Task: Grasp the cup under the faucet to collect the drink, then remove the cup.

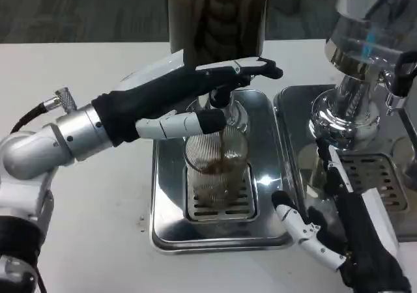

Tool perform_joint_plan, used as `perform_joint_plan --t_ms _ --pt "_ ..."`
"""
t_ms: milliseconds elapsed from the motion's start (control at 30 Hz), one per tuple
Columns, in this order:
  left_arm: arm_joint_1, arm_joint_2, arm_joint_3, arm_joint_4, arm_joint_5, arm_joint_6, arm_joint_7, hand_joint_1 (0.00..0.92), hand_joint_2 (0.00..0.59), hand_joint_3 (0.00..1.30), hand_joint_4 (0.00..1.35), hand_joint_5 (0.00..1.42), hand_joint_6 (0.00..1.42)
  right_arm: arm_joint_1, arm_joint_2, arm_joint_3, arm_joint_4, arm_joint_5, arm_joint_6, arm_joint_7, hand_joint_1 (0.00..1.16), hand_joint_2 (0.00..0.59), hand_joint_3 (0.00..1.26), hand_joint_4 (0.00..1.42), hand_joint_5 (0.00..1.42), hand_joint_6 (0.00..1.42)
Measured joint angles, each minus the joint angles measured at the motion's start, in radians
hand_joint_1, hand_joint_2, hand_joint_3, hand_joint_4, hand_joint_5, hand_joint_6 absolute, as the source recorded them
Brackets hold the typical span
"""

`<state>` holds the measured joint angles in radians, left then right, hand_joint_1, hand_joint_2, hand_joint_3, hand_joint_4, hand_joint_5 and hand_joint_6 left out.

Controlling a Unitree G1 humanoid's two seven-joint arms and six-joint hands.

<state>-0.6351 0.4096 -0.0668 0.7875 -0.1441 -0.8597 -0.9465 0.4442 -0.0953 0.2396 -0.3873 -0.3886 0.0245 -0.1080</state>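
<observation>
Under left hand [195, 88] fingers, cup [216, 166] on drip tray [163, 195], untouched.

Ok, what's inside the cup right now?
The ribbed clear cup holds brown drink at the bottom, with a stream falling in from the faucet. The left hand covers part of the cup's rim, but most of its top is visible.

The cup [216, 169] stands on the grate [221, 202] in the tray [166, 195], under the faucet [220, 97] of the dispenser [218, 19] behind it. The left hand [189, 94] reaches from the left over the cup's top, at the faucet. To the right stands a second dispenser [365, 65] on its own tray [293, 104], with the right hand [339, 234] before it, just right of the first tray.
</observation>
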Motion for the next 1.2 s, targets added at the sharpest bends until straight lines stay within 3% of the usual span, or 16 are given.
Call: perform_joint_plan --t_ms 533,1200 --pt "0.002 0.012 -0.023 0.0 0.002 -0.018 0.026 0.0 0.072 0.18 0.04 0.06 0.13 -0.076 -0.025 -0.016 0.011 0.062 0.015 0.118 0.63 0.318 0.0 0.0 0.0 0.04" --pt "0.017 0.021 -0.032 -0.022 0.003 -0.022 0.042 0.0 0.073 0.18 0.04 0.06 0.13 -0.135 -0.025 -0.011 0.07 0.084 0.043 0.162 0.63 0.344 0.0 0.0 0.0 0.03"
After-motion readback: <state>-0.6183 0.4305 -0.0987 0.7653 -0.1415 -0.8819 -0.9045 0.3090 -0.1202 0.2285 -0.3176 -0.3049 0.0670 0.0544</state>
